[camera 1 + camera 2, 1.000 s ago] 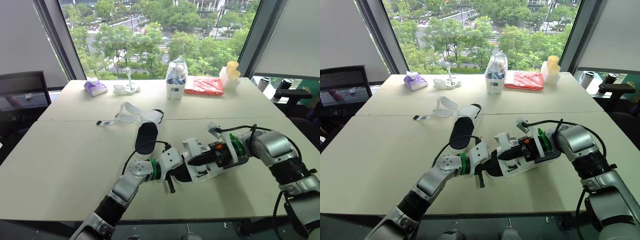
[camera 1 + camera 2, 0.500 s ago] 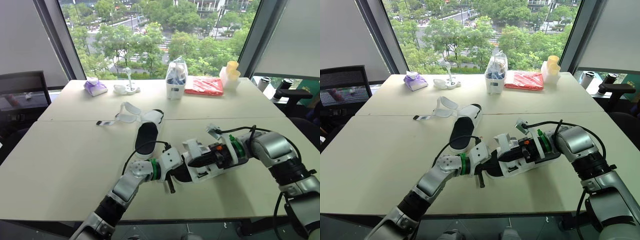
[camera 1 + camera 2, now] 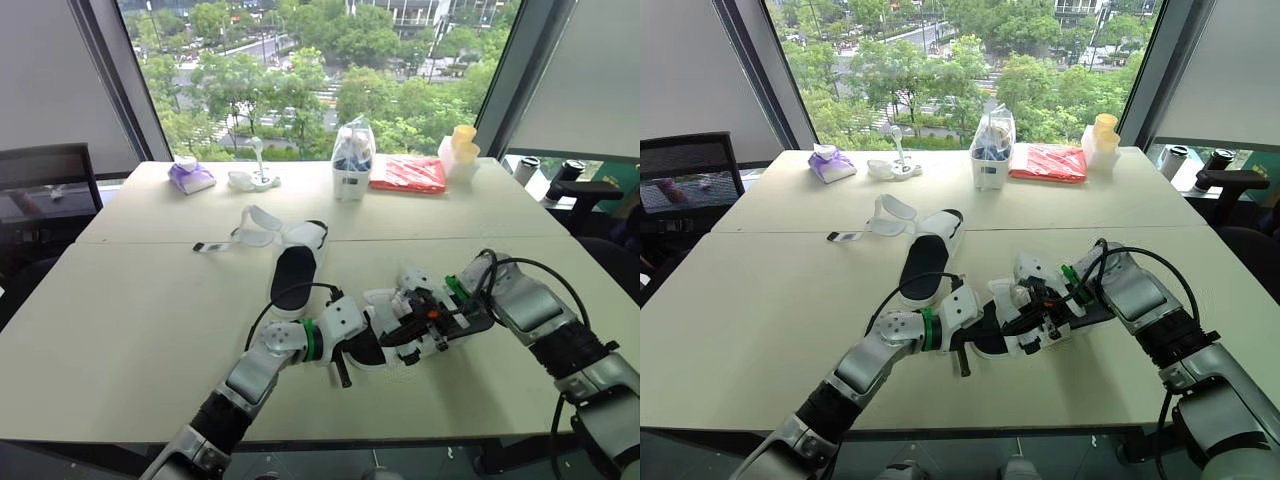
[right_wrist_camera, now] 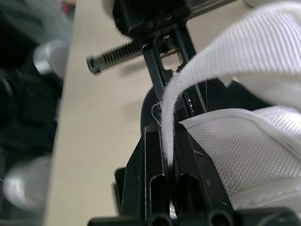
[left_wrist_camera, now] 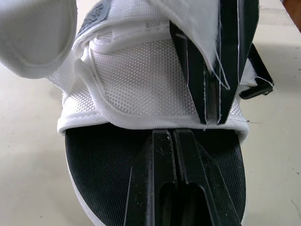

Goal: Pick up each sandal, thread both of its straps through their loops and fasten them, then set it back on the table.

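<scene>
While daylight is coming through the tall window [image 3: 300, 70] onto green trees outside, the pale beige tabletop [image 3: 130, 320] is carrying two sandals. Far beyond both hands, along the window edge, a purple packet [image 3: 190, 176], a clear bag of blue items [image 3: 352, 158], a flat red packet [image 3: 408, 172] and stacked yellow cups [image 3: 462, 148] are sitting in a row.

The white mesh sandal with a black ribbed footbed [image 5: 141, 84] is lying between the two hands, its long axis running across from one hand to the other and its rounded black end pointing at the left hand [image 5: 175, 141]. That hand's fingers are pressing flat together over the footbed; whether they are pinching anything cannot be made out. The right hand [image 4: 165, 141] is shut on the woven white strap [image 4: 225, 52], which is arching up from between its fingers above the textured upper.

The second white sandal with a smooth black insole [image 3: 296, 262] is resting just beyond the left hand, its length pointing away toward the window and its loose padded straps splaying out at the far end.
</scene>
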